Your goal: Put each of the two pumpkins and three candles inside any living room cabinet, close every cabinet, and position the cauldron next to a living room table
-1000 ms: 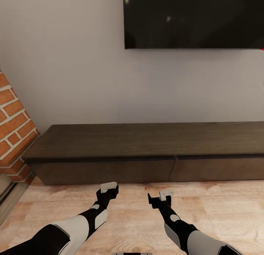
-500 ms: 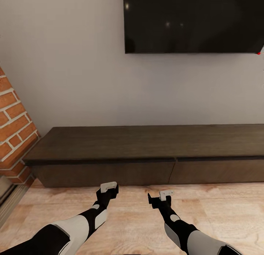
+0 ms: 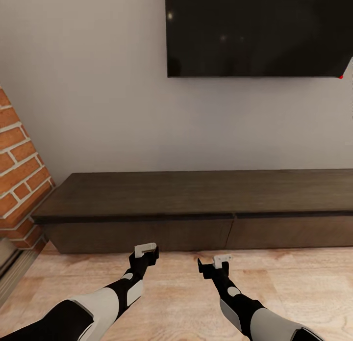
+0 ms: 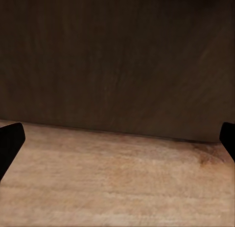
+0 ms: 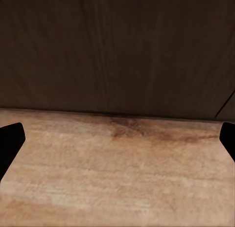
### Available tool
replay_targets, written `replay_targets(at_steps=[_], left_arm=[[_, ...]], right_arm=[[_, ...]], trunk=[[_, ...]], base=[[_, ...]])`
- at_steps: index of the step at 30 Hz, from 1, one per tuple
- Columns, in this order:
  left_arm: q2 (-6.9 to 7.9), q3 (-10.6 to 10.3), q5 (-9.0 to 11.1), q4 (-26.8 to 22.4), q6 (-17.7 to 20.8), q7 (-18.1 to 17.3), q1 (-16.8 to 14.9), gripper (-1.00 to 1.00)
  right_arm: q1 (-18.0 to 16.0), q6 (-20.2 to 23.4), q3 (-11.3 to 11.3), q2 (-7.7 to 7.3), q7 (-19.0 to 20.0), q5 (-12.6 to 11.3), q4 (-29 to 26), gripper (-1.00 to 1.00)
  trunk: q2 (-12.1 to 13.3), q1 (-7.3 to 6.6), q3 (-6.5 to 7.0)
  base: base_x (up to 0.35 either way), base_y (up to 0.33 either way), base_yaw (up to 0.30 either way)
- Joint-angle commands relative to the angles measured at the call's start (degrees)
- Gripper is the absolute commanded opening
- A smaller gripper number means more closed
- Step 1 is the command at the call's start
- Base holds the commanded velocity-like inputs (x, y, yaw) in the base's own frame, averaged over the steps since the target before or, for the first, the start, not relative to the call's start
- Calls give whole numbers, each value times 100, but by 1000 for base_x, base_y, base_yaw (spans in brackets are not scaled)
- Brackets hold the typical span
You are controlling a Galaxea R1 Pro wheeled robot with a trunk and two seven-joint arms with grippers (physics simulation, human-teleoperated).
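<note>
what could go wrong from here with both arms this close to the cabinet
1. The cabinet fronts are flat and handleless, so the left gripper may find nothing to hook and could slip when pulling a drawer.
2. Both grippers hang low by the wooden floor in front of the closed drawers. Rolling nearer could jam the right gripper into the front.
3. The seam between drawer fronts sits ahead of the right gripper, so a pull there could open the wrong drawer.

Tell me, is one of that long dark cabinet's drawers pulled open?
No: in the head view both drawer fronts of the cabinet sit flush and shut.
</note>
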Motion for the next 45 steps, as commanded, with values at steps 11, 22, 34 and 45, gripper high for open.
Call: replay_targets(at_steps=[11, 22, 34, 45], left_arm=[[-4, -40, 157, 23, -25, 12, -8, 100], [-4, -40, 175, 29, -1, 39, -8, 100], [-4, -40, 176, 29, 106, 44, -8, 100], [-4, -40, 176, 29, 107, 43, -8, 100]], right_arm=[[-2, -12, 41, 0, -47, -35, 1, 100], [-3, -16, 38, -3, -52, -37, 1, 100], [-4, -21, 42, 0, -55, -31, 1, 100], [-3, -21, 49, 0, -55, -24, 1, 100]], trunk=[[-2, -1, 93], [-2, -1, 128], [-2, -1, 172], [-2, -1, 209]], base=[[0, 0, 0], [-65, 0, 59], [-177, 0, 247], [-6, 0, 260]])
